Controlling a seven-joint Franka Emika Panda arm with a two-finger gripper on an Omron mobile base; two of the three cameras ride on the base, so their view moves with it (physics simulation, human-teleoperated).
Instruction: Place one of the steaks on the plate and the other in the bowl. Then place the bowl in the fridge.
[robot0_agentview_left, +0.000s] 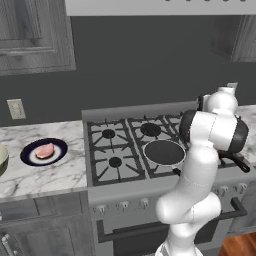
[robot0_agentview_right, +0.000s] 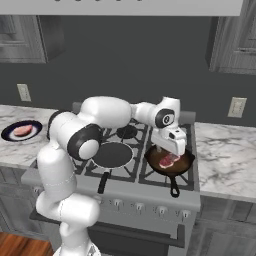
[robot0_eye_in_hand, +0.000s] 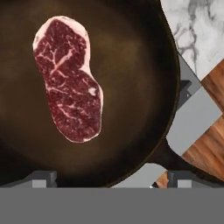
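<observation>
Hanging just above the black frying pan (robot0_agentview_right: 170, 164) on the stove's front right burner, the hand (robot0_agentview_right: 169, 151) stood released, jaws wide and holding nothing. The darker marbled steak (robot0_eye_in_hand: 68, 78) lay flat inside that pan, off toward one side of its floor and clear of the wall. It looked light, soft and floppy, likely slick with a moist surface, so a pinch across its narrow waist, where the two lobes meet, seemed the surest hold; taken by one end it would probably droop and slip. Lying flat on the pan, it would likely need the fingertips pressed right down to the pan floor to get round its edges. Counted: two steaks, this one in the pan and the pale pink steak (robot0_agentview_left: 44, 150) already on the navy-rimmed plate (robot0_agentview_left: 30, 156), on the marble tabletop well left of the pan; one plate; one bowl (robot0_agentview_left: 2, 159), showing only as a pale edge left of the plate; two pans.
</observation>
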